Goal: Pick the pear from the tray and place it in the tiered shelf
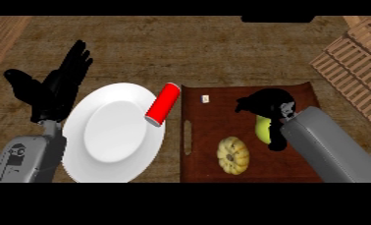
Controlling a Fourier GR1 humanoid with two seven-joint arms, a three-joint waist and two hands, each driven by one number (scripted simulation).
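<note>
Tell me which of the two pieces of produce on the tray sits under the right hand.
The yellow-green pear, at the tray's right side, partly hidden beneath the right hand. The ribbed tan squash lies uncovered, nearer the lower edge.

Pear [262,128] (mostly) behind right hand [270,103]

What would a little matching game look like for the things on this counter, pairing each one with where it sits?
Things:
1. pear
2. red can
3. squash
4. left hand

Places:
A. on the tray, near its front
B. lying at the white plate's right edge
C. under the right hand
D. open, left of the plate

Pairs: 1-C, 2-B, 3-A, 4-D
</note>
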